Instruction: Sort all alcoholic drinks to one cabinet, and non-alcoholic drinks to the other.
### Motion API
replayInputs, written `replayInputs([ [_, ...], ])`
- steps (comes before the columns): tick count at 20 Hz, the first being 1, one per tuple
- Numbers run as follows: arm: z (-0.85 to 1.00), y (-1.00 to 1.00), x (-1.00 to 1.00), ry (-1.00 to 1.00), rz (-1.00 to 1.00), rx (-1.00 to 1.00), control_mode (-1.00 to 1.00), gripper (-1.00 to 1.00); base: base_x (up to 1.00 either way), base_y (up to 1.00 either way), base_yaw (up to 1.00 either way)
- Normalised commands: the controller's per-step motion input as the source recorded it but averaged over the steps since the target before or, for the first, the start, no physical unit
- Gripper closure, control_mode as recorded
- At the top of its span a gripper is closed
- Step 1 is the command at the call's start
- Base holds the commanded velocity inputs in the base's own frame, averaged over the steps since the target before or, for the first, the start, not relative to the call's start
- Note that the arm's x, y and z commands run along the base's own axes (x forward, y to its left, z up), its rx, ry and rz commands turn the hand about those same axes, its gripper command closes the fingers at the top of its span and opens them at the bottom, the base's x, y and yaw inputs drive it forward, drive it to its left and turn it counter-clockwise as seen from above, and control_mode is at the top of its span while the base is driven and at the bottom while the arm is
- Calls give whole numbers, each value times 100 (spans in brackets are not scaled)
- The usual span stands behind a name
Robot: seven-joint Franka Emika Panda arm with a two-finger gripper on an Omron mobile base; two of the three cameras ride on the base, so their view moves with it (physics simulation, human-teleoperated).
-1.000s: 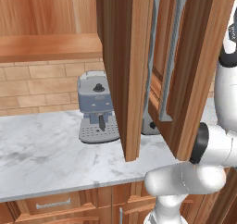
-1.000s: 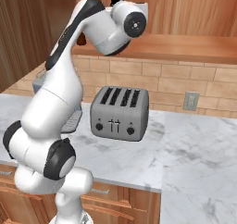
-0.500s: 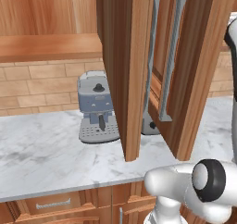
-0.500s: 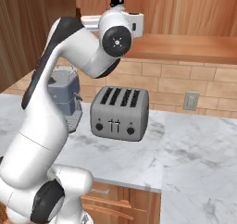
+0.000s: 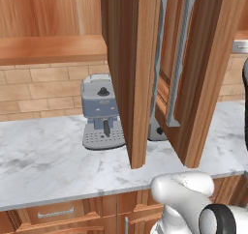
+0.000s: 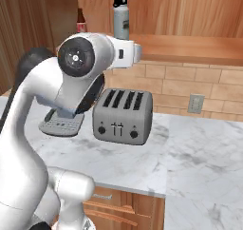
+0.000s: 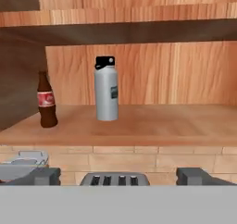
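Nearest to us in the hand view, our two-finger gripper stood spread wide and empty, its dark tips at the lower left and lower right of the frame with nothing between them.

Beyond the tips, in the middle of that view, lay the shelf of an open wall cabinet of warm reddish-brown wood. On it, at centre, stood a tall silver-grey bottle with a black cap. Well to its left, near the cabinet's side wall, stood the small dark brown cola-like bottle with a red label, upright and apart from the grey one.

We judged the cola bottle already placed, so the non-alcoholic part looked done. The two tall alcoholic bottles we could not see, so we could not tell whether that part was finished.

Below the shelf, at the centre of the right base view, a grey four-slot toaster sat on the white marble counter. In the left base view a grey-blue espresso machine stood at centre left, and two open wooden cabinet doors with long grey handles hung over the counter at upper right; we thought any swing that way would have to clear them.
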Motion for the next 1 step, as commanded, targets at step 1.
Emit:
replayInputs([
  [1, -70, -28, -100, 36, -14, -4, -100, -100, 0, 0, 0],
])
